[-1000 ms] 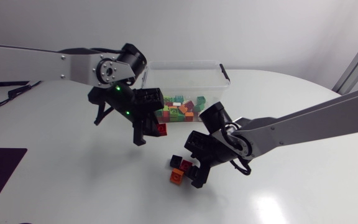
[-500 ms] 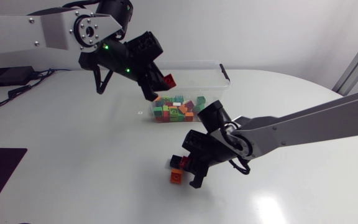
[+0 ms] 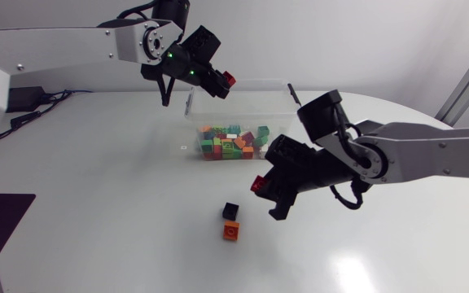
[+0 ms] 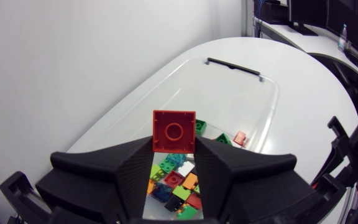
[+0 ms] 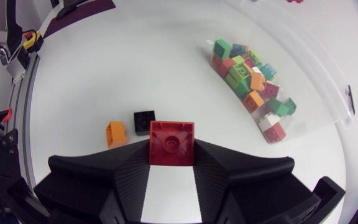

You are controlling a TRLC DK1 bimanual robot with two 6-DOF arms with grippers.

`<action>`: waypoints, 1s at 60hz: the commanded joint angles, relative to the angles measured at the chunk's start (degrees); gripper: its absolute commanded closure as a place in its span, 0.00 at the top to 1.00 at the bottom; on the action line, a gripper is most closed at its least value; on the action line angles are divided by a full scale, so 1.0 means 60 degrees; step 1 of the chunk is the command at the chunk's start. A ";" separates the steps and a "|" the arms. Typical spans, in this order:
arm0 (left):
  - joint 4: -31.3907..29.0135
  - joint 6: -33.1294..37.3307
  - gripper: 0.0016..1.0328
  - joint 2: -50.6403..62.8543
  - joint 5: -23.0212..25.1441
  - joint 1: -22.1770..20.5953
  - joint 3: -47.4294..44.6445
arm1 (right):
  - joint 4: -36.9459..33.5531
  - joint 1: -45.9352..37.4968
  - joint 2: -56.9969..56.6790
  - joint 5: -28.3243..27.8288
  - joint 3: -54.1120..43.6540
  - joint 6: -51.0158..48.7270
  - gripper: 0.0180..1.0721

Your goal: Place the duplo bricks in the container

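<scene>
Above the table (image 3: 96, 203), the head view shows the left gripper (image 3: 221, 81) poised over the rear corner of the clear container (image 3: 277, 107), clamped on a red brick (image 3: 230, 79). The right gripper (image 3: 265, 194) hangs beside the tub, gripping a second red brick (image 3: 257, 185). A black brick (image 3: 231, 210) and an orange brick (image 3: 231, 232) lie close together on the table.

From the left wrist, the red brick is pinched between both fingers, with the pile of bricks (image 4: 178, 180) in the container below it.

From the right wrist, the second red brick sits squeezed between the fingers, with the two loose bricks ahead of it and the container farther off.

The left arm looks ready to drop, which only needs its fingers to part. The right must first carry its brick over the rim.
</scene>
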 commanded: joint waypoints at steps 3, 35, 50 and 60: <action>0.0097 -0.0621 0.70 0.0853 -0.0583 0.0085 0.0784 | -0.0248 -0.0383 -0.0333 -0.0109 0.0660 0.0057 0.28; 0.2177 -0.1119 0.96 -0.3658 -0.1359 0.0085 -0.3742 | 0.0250 -0.1496 0.0810 -0.0446 0.3575 0.1214 0.28; 0.2001 -0.1251 0.96 -0.5196 -0.1344 -0.0120 -0.4577 | 0.0938 -0.1467 0.1909 -0.0285 0.4747 0.2020 0.28; 0.1518 -0.1133 0.96 -0.5680 -0.1271 -0.0267 -0.4928 | 0.1554 -0.1291 0.2846 0.0125 0.5436 0.2342 0.28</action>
